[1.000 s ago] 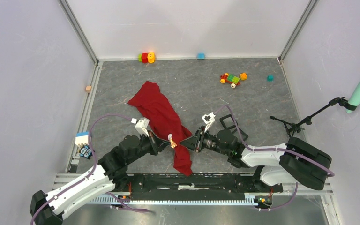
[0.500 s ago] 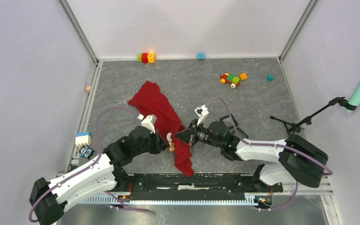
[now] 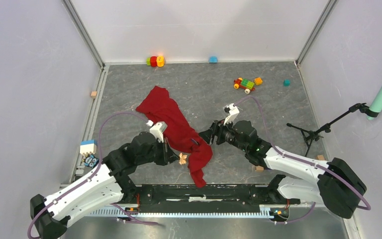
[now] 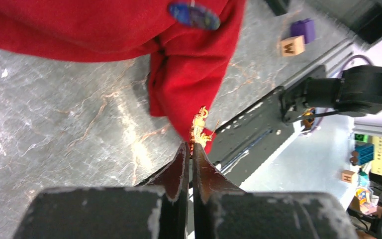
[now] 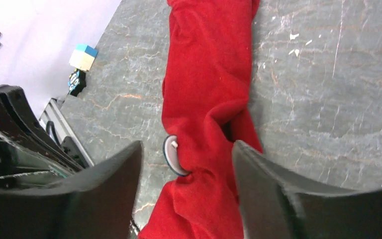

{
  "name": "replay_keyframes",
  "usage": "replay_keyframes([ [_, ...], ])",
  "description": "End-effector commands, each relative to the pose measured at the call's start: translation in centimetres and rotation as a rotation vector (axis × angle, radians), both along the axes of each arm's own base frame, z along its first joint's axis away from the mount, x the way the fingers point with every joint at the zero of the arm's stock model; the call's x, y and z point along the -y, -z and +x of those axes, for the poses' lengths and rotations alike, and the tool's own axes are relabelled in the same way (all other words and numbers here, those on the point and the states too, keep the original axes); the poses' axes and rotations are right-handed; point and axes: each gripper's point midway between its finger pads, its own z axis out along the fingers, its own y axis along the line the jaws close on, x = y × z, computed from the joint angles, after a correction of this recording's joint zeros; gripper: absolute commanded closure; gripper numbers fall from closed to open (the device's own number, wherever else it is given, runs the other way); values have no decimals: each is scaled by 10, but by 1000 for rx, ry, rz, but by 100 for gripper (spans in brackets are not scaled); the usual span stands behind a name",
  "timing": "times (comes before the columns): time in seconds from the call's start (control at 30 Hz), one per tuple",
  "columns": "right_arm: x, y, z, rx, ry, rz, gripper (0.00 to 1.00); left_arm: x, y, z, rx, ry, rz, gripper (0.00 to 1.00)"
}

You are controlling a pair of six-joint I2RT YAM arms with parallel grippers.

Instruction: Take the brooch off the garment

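Note:
The deep-red garment (image 3: 174, 124) lies crumpled down the middle of the table, its lower end toward the arms. My left gripper (image 3: 177, 157) is shut on a small gold brooch (image 3: 182, 159) at the garment's left edge. In the left wrist view the brooch (image 4: 199, 128) sticks out of the closed fingertips (image 4: 181, 159), in front of the garment's (image 4: 189, 64) lower tip. I cannot tell whether it still hangs in the cloth. My right gripper (image 3: 208, 137) is open just right of the garment (image 5: 204, 89), holding nothing. A round blue badge (image 4: 194, 15) sits on the cloth; its pale back (image 5: 171, 157) shows between the right jaws.
Toy blocks (image 3: 154, 60) and a blue piece (image 3: 213, 59) line the back wall. A toy car (image 3: 244, 84) and a teal cube (image 3: 287, 82) sit back right. A black stand (image 3: 323, 128) is at right. A blue-white block (image 3: 87, 147) lies left, a wooden cube (image 3: 259, 168) near front.
The right gripper let go of the garment, opened and moved toward the back wall and slightly right. The left gripper, still shut on the brooch, pulled it slightly toward the near edge.

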Motion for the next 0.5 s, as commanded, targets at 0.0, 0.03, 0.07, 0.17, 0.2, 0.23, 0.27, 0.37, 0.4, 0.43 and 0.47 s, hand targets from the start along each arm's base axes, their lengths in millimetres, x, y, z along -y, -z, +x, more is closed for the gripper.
replay_keyframes([
  [0.0,15,4,-8,35,-13,-85,20,11,-45,0,78,45,-106,98],
  [0.03,16,2,-10,39,-18,-81,17,12,-50,0,92,46,-127,98],
  [0.07,16,-1,-12,46,-28,-72,16,14,-57,1,113,48,-157,98],
  [0.17,9,-14,-28,61,-104,11,20,21,-73,2,157,51,-254,98],
  [0.2,4,-22,-35,69,-143,67,21,24,-78,3,171,52,-286,98],
  [0.23,2,-26,-43,73,-175,114,22,26,-84,3,189,56,-316,98],
  [0.27,-1,-34,-50,79,-207,171,23,27,-88,3,201,56,-341,98],
  [0.37,-5,-47,-68,85,-278,275,29,30,-100,4,232,54,-411,98],
  [0.4,-7,-50,-72,94,-293,288,29,31,-104,4,236,50,-432,98],
  [0.43,-9,-54,-76,104,-308,298,29,32,-106,4,237,51,-445,98],
  [0.47,-11,-57,-80,115,-325,305,30,34,-110,3,238,58,-462,98],
])
